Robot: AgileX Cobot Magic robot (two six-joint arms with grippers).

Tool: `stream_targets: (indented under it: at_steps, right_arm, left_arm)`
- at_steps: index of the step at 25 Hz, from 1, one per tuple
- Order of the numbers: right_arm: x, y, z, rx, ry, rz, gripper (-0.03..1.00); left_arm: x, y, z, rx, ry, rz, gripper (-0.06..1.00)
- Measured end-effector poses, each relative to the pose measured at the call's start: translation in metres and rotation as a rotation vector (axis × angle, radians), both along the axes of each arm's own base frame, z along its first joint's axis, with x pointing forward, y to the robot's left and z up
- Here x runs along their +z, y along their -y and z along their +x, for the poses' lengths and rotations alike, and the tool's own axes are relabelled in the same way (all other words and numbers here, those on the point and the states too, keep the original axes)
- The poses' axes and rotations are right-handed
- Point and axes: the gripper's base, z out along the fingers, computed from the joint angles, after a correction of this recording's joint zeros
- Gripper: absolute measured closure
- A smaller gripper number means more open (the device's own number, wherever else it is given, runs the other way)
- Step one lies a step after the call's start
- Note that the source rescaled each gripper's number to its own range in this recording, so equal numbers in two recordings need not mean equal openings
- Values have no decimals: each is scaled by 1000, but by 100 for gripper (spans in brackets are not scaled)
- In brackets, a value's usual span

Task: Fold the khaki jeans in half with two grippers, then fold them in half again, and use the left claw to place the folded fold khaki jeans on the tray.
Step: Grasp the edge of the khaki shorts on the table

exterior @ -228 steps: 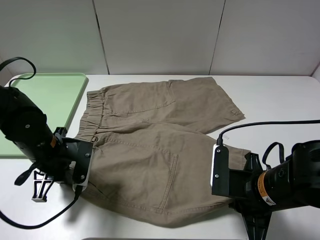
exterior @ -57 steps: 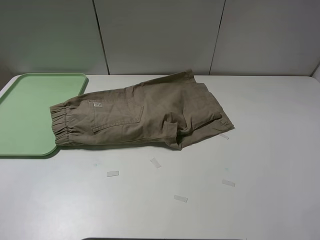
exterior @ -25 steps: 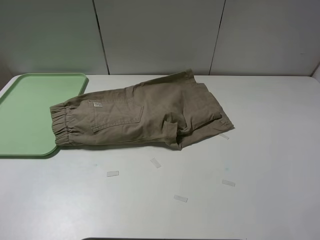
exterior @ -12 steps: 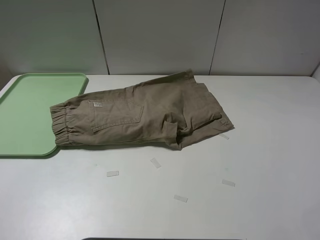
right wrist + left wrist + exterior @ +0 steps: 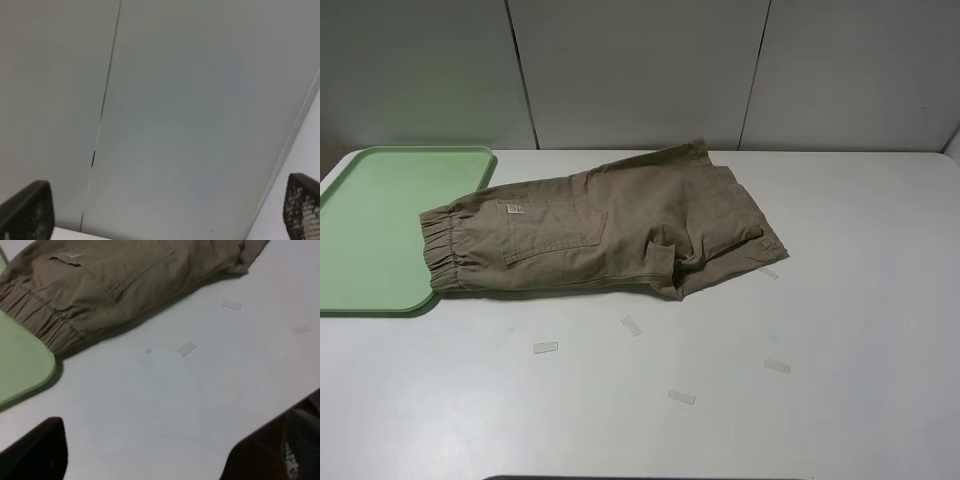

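Note:
The khaki jeans (image 5: 600, 235) lie folded over on the white table, elastic waistband at the left and legs at the right. The waistband end touches the near right corner of the mint-green tray (image 5: 380, 220). Neither arm appears in the exterior high view. In the left wrist view my left gripper (image 5: 160, 450) is open, its dark fingers (image 5: 45, 450) far apart above bare table, short of the jeans (image 5: 110, 285) and the tray corner (image 5: 20, 365). My right gripper (image 5: 165, 205) is open too and faces the grey wall, with nothing between its fingers.
Several small pale tape strips (image 5: 632, 325) lie scattered on the table in front of the jeans; three tape strips (image 5: 186, 348) show in the left wrist view. A grey panelled wall (image 5: 640, 70) closes off the back of the table.
Nothing has moved in the last second. Much earlier the jeans lay spread flat with both grippers at their near edge; now they are folded over and both arms are out of the exterior view.

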Motion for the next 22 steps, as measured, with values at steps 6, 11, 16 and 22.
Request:
stream_targets:
  at_steps: [6, 11, 16, 22]
  right_arm:
    - [0, 0, 0, 0, 0, 0, -3]
    - [0, 0, 0, 0, 0, 0, -3]
    - [0, -2, 5, 0, -12, -9, -3]
    - [-6, -16, 48, 1, -135, -71, -3]
  left_arm:
    - [0, 1, 0, 36, 0, 0, 9]
    - [0, 1, 0, 37, 0, 0, 9]
    - [0, 1, 0, 37, 0, 0, 9]
    - [0, 1, 0, 37, 0, 0, 9]
